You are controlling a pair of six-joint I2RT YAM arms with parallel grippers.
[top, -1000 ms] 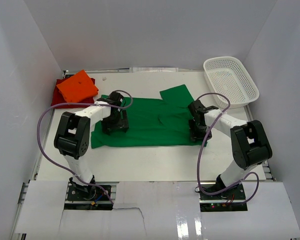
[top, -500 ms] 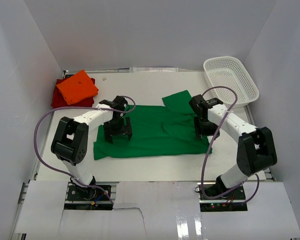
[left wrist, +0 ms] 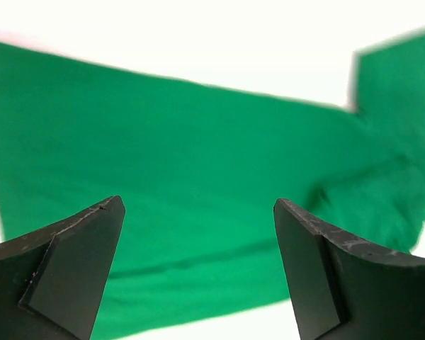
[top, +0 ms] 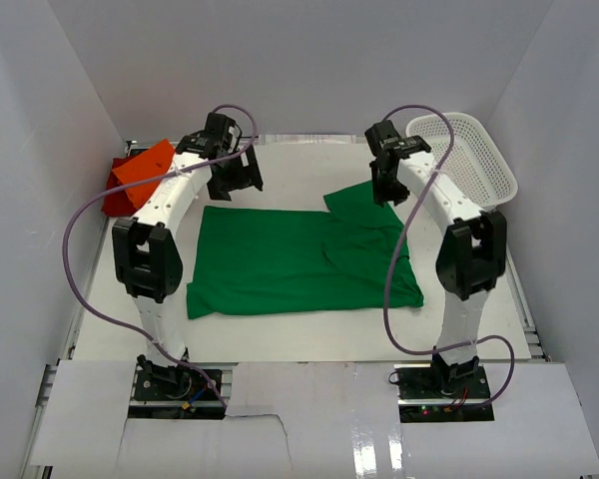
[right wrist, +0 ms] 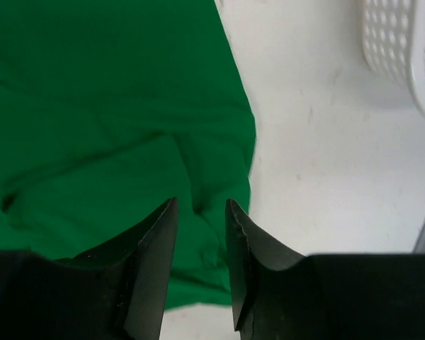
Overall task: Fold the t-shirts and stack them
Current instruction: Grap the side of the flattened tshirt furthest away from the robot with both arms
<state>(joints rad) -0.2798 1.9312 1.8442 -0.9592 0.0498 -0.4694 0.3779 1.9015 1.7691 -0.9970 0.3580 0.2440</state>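
The green t-shirt (top: 299, 261) is soft, light and floppy, so I think it will bunch up if I pull it by 1 spot. I would pinch its far edge with both grippers, 1 near each end, and fold it toward me. It lies flat in the middle of the table (top: 280, 327), bright green, with 1 sleeve poking out at the far right. The orange t-shirt (top: 140, 172) sits folded on the dark red t-shirt (top: 117, 203) in the far left corner. My left gripper (left wrist: 198, 205) hangs wide apart above the green cloth, holding nothing. My right gripper (right wrist: 200, 203) shows only a narrow gap, empty too, over the shirt's right side.
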